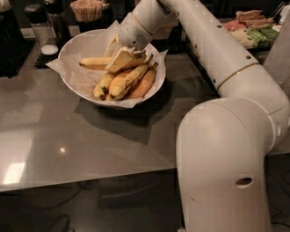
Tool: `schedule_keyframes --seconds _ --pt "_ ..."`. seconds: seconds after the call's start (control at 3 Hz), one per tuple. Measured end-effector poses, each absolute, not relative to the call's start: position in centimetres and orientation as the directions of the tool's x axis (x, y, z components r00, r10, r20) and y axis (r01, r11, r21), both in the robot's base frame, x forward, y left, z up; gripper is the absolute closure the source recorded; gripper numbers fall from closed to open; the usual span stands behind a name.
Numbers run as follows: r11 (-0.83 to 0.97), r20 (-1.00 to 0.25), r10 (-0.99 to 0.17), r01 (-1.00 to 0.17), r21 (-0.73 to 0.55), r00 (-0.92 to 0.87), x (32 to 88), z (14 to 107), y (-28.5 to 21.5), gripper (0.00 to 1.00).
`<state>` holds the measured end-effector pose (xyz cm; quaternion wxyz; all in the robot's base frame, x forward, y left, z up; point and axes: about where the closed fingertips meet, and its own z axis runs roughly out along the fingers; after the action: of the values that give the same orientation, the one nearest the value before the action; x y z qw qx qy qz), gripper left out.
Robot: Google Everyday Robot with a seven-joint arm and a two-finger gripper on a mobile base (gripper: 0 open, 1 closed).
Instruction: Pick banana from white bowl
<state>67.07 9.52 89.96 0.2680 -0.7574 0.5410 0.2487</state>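
The white bowl (72, 43), lined with crinkled paper, stands at the back left of the grey table. It holds several bananas. The long speckled banana (95, 62) lies level across the back of the bowl, above the pile, and its right part is hidden by my gripper. My gripper (120, 60) reaches down into the bowl from the upper right and is shut on that banana. Shorter yellow bananas (129, 80) and a fatter orange-toned one (144, 84) lie slanted below and to the right of it.
A glass shaker (40, 28) and a holder of sticks (88, 10) stand behind the bowl. A tray of food (251, 28) is at the back right. My own arm (226, 149) fills the right side. The table's front edge (81, 179) runs across the lower left.
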Motion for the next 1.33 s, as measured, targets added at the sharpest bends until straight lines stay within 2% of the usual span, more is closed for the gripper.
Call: schedule_keyframes --seconds 0.67,1.33 --pt "-0.226 -0.761 -0.579 -0.954 -0.196 0.293 64.0 94.0 5.5 1.00" --pt "-0.116 -0.819 -0.511 -0.965 -0.235 0.261 55.9 98.4 0.8 1.00"
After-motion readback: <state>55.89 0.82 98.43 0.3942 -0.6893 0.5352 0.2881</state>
